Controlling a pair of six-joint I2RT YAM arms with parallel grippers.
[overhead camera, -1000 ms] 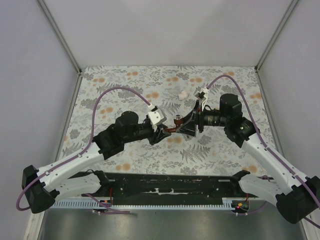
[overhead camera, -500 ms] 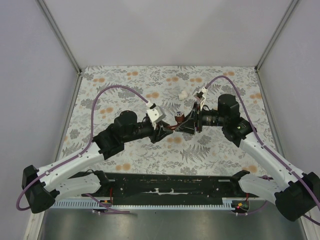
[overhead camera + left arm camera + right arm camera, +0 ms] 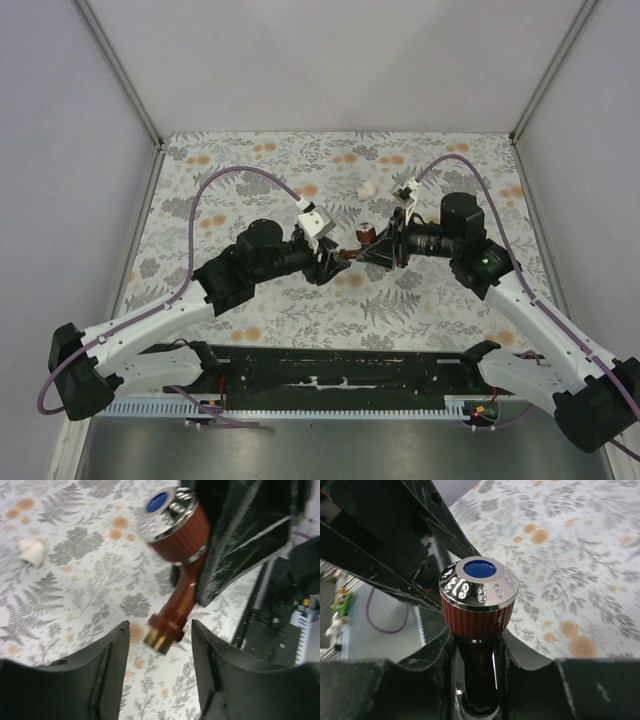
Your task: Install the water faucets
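The dark red-brown faucet [image 3: 357,243] with a chrome, blue-capped knob is held above the table between the two arms. My right gripper [image 3: 373,246] is shut on its stem just below the knob [image 3: 479,595], one finger [image 3: 432,652] on each side of it. My left gripper [image 3: 336,261] is open. In the left wrist view the faucet's [image 3: 181,575] brass-tipped spout end hangs between and just beyond the left fingertips [image 3: 122,635], touching neither. My right gripper [image 3: 476,652] hides the lower stem.
A small white pipe fitting [image 3: 366,189] lies on the flowered table cloth [image 3: 250,170] behind the grippers, also in the left wrist view [image 3: 32,550]. Grey walls stand at the left, right and back. The black arm rail [image 3: 330,372] runs along the near edge.
The left gripper has shifted slightly toward the back of the table. The left wrist has moved a little to the right.
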